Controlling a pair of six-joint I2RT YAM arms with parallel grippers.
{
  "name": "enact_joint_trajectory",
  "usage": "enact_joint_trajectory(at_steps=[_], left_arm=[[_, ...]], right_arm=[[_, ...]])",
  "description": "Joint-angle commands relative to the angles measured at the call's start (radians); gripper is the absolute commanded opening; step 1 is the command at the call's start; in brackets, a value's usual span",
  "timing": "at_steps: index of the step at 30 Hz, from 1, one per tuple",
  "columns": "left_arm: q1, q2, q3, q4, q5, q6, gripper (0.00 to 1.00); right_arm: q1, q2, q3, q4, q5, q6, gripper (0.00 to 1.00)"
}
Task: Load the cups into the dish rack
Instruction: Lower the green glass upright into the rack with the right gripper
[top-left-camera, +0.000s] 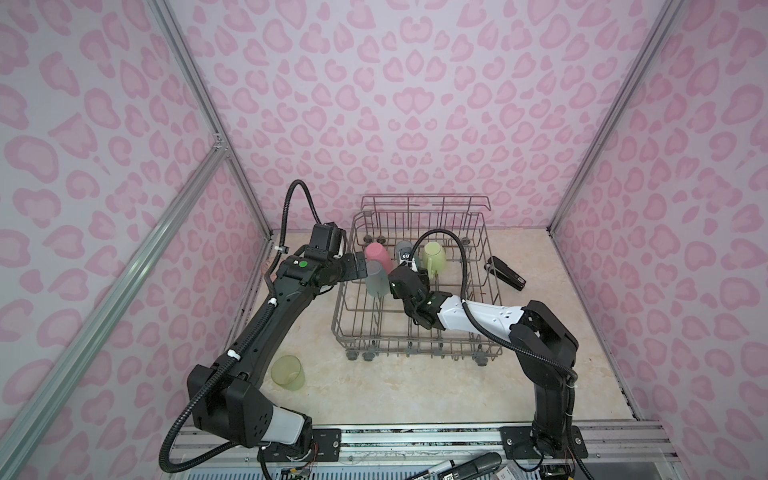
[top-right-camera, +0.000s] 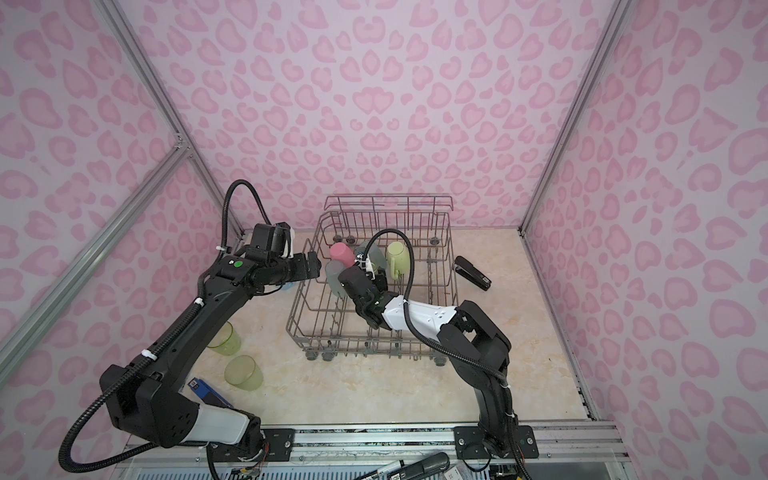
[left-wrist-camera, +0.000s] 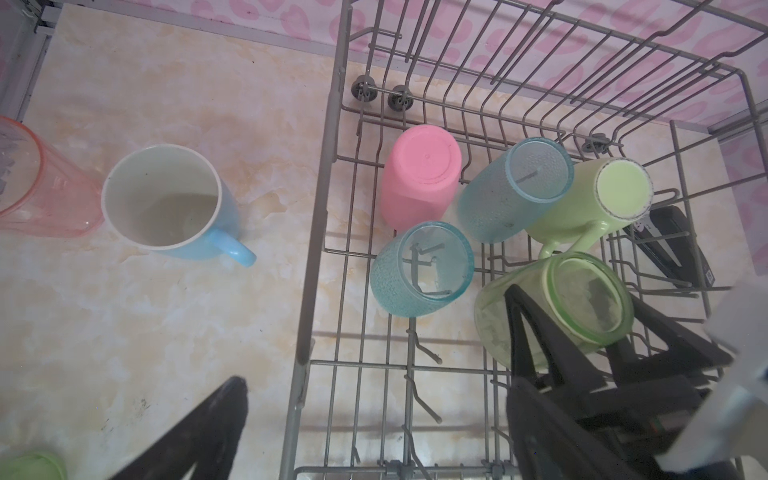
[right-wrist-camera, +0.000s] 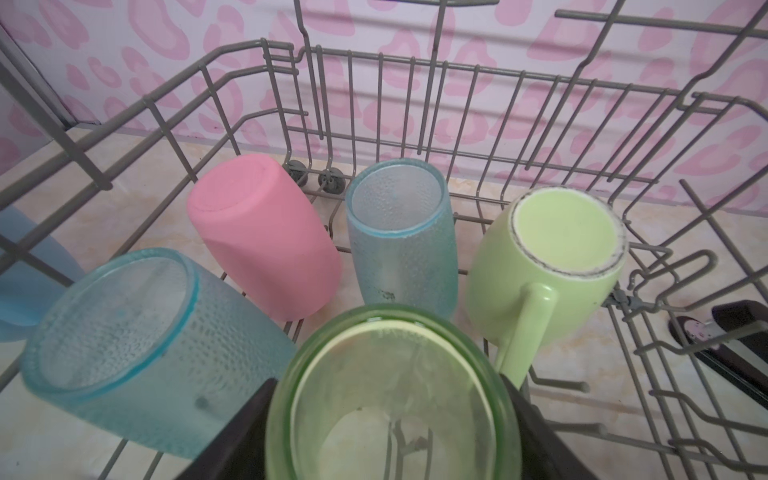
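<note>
Item: green tumbler (left-wrist-camera: 582, 299), bottom up, inside the dish rack (top-left-camera: 419, 353), held in my right gripper (right-wrist-camera: 386, 419).
Jaws part-way open, clamped on its sides; light-green mug (right-wrist-camera: 544, 266) and teal tumbler (right-wrist-camera: 137, 353) just beside it. My left gripper (top-left-camera: 359, 268): spread wide, empty, over the rack's left rim.

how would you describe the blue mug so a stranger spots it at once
Find the grey wire dish rack on the marble-look table. Just outside its wall, beside a salmon tumbler, stands the blue mug, upright. No other cup outside the rack has a handle; its inside is cream.
</note>
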Motion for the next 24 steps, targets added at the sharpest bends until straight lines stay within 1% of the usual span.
enact_joint_trajectory(at_steps=[1, 11, 16, 20, 22, 24], left_arm=[[0.003, -0.017, -0.010, 0.032, 0.009, 0.010, 0.99], [0.004, -0.033, -0.024, 0.044, 0.020, 0.011, 0.99], [0.006, -0.040, -0.030, 0.049, 0.019, 0.010, 0.99], [0.006, -0.045, -0.034, 0.051, 0.021, 0.006, 0.99], [0.006, -0.049, -0.034, 0.050, 0.019, 0.003, 0.98], [0.005, -0.050, -0.035, 0.050, 0.013, 0.000, 0.98]], right_arm=[[-0.001, 0.024, -0.014, 0.053, 0.023, 0.014, 0.60], [-0.008, 0.057, -0.047, 0.068, -0.017, 0.060, 0.64], [-0.010, 0.051, -0.057, 0.054, -0.046, 0.080, 0.68], [-0.011, 0.030, -0.063, 0.047, -0.070, 0.078, 0.76], [-0.011, 0.013, -0.062, 0.040, -0.079, 0.077, 0.83], [-0.012, -0.004, -0.064, 0.032, -0.086, 0.071, 0.87]])
